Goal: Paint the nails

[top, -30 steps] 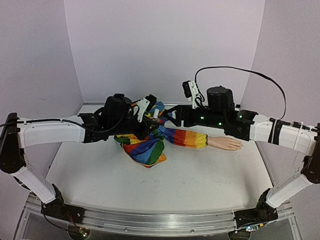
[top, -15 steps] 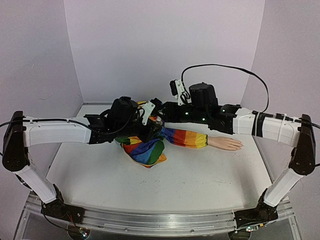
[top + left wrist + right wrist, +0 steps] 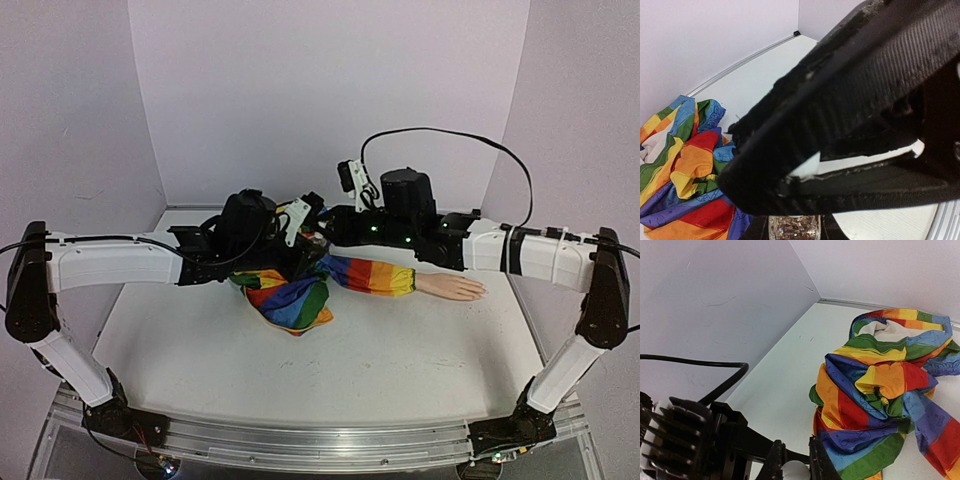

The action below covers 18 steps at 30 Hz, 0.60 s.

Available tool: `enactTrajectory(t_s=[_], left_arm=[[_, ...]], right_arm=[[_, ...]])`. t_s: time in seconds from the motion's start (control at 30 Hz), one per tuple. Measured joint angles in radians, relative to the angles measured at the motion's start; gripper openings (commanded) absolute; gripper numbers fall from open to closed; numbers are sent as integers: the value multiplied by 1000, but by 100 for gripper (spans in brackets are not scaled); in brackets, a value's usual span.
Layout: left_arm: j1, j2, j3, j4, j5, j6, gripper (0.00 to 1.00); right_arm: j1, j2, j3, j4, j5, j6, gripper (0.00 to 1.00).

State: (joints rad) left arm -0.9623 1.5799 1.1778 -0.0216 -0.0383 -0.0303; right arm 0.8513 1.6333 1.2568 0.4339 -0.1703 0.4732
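Both arms meet over the crumpled rainbow cloth (image 3: pixel 290 295) at the back of the tabletop (image 3: pixel 380 370). The right jaws clamp a small whitish object (image 3: pixel 794 471). The left jaws flank a glittery bottle (image 3: pixel 794 227), their grip impossible to judge. The mannequin hand (image 3: pixel 452 287) lies apart to the right, ending the striped sleeve (image 3: pixel 370 275), its nails (image 3: pixel 480 292) too small to discern.

Left arm (image 3: pixel 105 265) and right arm (image 3: pixel 535 255) show white shells, black joints. A black cable (image 3: pixel 450 133) loops above the right arm.
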Motion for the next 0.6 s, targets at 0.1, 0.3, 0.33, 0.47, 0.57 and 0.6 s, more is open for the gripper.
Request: enactTrajectory(t_s=[0.1,0.3,0.33,0.47,0.57,0.6], left_arm=[[1,0,0,-22,47,-4,0],[-3,-27,0,-43,238,-3,0],[-2,-37,0,-49,288,-2,0],[-2,-57,-5,-44,447,6,0],[-2,-60,-13,-38,490,6,0],[-2,-61,-16,-37,489,6,0]], right_arm=[[-48,-7,-60,86,-175,-43,0],[-153,4,-92,168,-707,-209,0],[-162,7,-92,183,-782,-230,0],[-182,16,-92,232,-1006,-300,0],[-183,25,-92,246,-1062,-329,37],[-183,27,-92,247,-1064,-333,49]])
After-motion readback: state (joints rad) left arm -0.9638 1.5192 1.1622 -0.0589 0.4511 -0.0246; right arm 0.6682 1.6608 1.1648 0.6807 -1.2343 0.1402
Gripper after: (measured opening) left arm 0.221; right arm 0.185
